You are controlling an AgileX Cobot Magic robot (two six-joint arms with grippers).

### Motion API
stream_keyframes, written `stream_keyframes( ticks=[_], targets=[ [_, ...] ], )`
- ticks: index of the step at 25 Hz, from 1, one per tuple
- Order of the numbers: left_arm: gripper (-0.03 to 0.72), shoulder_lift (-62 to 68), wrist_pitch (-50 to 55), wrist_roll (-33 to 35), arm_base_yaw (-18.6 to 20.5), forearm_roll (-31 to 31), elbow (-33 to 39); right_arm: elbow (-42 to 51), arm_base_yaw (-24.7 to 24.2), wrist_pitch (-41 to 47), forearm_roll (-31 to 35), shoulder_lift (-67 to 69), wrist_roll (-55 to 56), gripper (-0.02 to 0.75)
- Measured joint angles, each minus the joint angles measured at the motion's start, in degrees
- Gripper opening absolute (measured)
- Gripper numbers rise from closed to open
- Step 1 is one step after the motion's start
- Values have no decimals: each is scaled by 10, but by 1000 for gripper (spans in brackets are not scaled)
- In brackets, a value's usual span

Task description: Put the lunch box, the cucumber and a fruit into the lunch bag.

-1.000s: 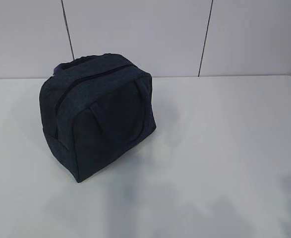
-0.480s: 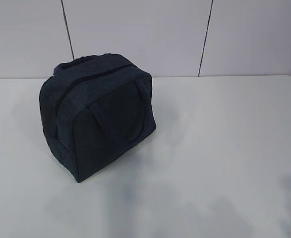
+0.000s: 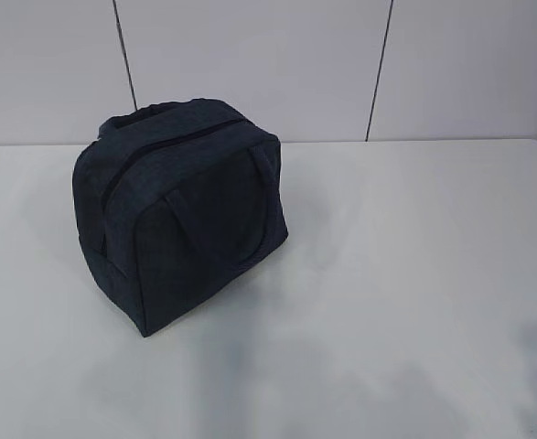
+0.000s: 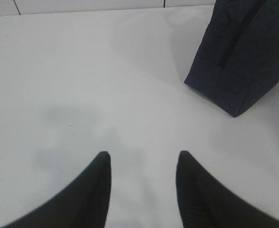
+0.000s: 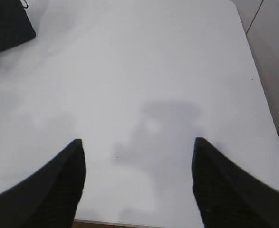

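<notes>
The dark navy lunch bag [image 3: 181, 215] stands upright on the white table [image 3: 414, 256], left of centre, its top zipper closed and one loop handle lying against its front face. A corner of the lunch bag [image 4: 239, 57] shows at the upper right of the left wrist view, and a small piece of the lunch bag [image 5: 6, 23] at the upper left of the right wrist view. My left gripper [image 4: 142, 154] hangs open over bare table, well short of the bag. Wider open, my right gripper [image 5: 138, 141] holds nothing above the table. The lunch box, the cucumber and the fruit are out of view.
A pale panelled wall [image 3: 341, 64] rises behind the table's far edge. The table's right edge [image 5: 263, 95] runs well to the right of my right gripper, with a pale panel beyond most of it. Neither arm shows in the exterior view.
</notes>
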Motion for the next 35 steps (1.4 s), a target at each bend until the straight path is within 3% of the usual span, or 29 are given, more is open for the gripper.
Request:
stream_keyframes(
  ticks=[35],
  targets=[
    [326, 0, 0, 0, 0, 0, 0, 0, 0, 0, 0, 0, 0, 508]
  ],
)
